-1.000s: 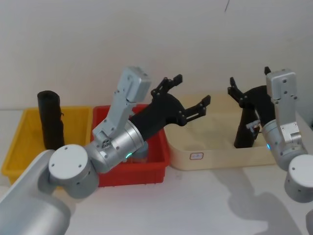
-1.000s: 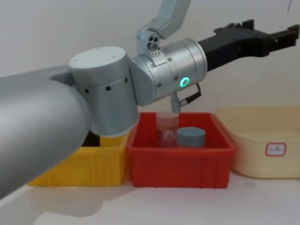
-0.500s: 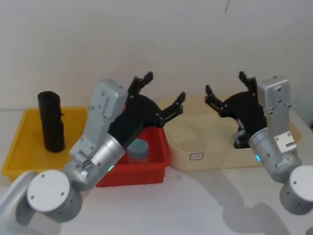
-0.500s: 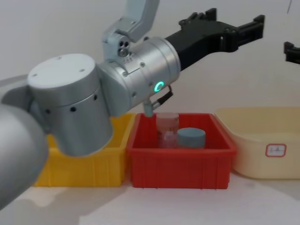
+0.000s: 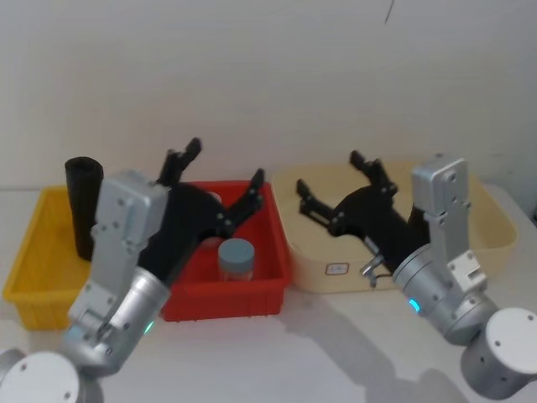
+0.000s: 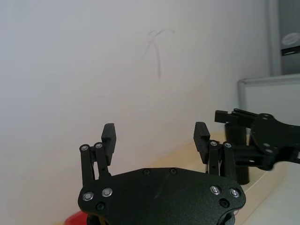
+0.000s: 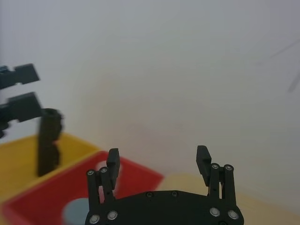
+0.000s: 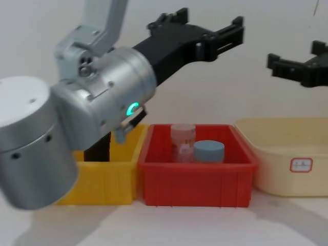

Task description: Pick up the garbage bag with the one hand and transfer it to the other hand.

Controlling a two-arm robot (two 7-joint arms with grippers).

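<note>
Head view: The black rolled garbage bag (image 5: 81, 201) stands upright at the back of the yellow plastic bin (image 5: 29, 273), on the robot's left. Its right edge is hidden behind the left arm. The left gripper (image 5: 222, 168) hangs above the red plastic bin (image 5: 226, 298), jaws spread wide. A grey-lidded jar (image 5: 236, 259) stands in the red bin below it. The right gripper (image 5: 329, 174) is over the left rim of the cream plastic tub (image 5: 497, 228), jaws spread wide. The two grippers face each other with open air between them.

Left wrist view: The left gripper (image 6: 155, 136) shows spread jaws against the bare wall. The right gripper (image 6: 262, 140) is farther off.

Right wrist view: The right gripper (image 7: 157, 159) shows spread jaws. Beyond it the garbage bag (image 7: 48, 145) is upright in the yellow bin (image 7: 18, 168).

Chest view: Both grippers are well above the bin rims. The left gripper (image 8: 210, 20) and the right gripper (image 8: 296, 57) are apart. The garbage bag (image 8: 97, 151) is partly hidden behind the left arm.
</note>
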